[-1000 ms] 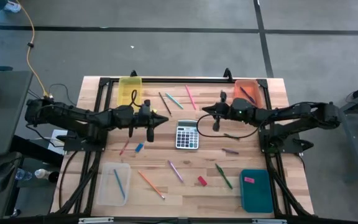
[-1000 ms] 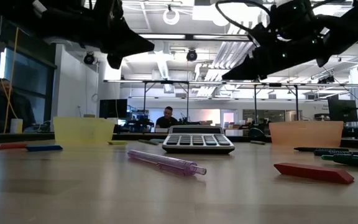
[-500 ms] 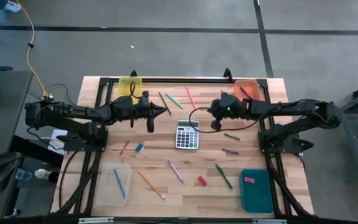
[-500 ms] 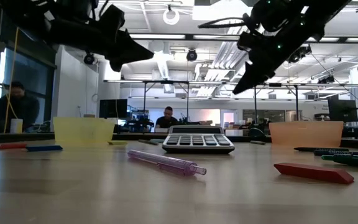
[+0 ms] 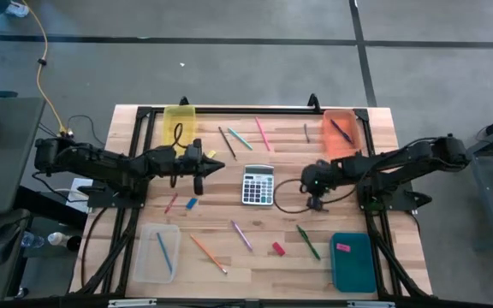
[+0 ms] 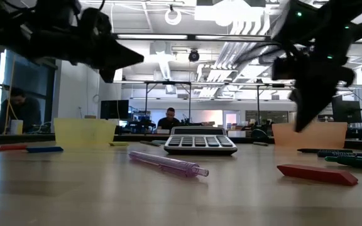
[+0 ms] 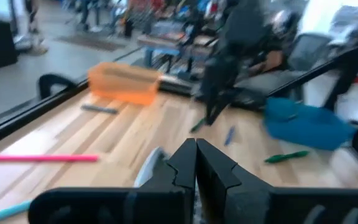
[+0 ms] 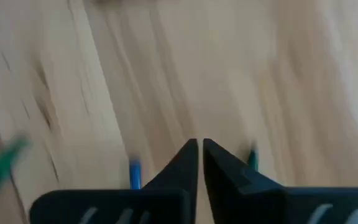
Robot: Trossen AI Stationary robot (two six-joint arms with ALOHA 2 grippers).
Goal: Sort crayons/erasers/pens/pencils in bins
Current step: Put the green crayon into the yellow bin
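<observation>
Pens, pencils, crayons and erasers lie scattered on the wooden table around a grey calculator (image 5: pixel 258 184). The bins stand at the corners: yellow (image 5: pixel 179 124), orange (image 5: pixel 341 133) with a dark pen inside, clear (image 5: pixel 158 252) with a blue pencil inside, teal (image 5: pixel 353 261) with a pink eraser on top. My left gripper (image 5: pixel 222 164) (image 7: pixel 196 149) hovers shut and level, left of the calculator. My right gripper (image 5: pixel 314 198) (image 8: pixel 200 144) points steeply down over bare wood right of the calculator, fingers all but together, holding nothing.
A pink pencil (image 5: pixel 262 134), a teal pencil (image 5: pixel 240 139) and a dark pen (image 5: pixel 226 141) lie at the far middle. A purple pen (image 5: pixel 241 235), an orange pencil (image 5: pixel 208 254), a red eraser (image 5: pixel 277 249) and a green pen (image 5: pixel 308 242) lie nearer. A red crayon and a blue eraser (image 5: pixel 192 203) lie at the left.
My right gripper has swung from beside the orange bin toward the table's near edge, sunk, and tipped from roughly level to pointing steeply down. My left gripper has sunk slightly and stays shut. Nothing on the table has moved.
</observation>
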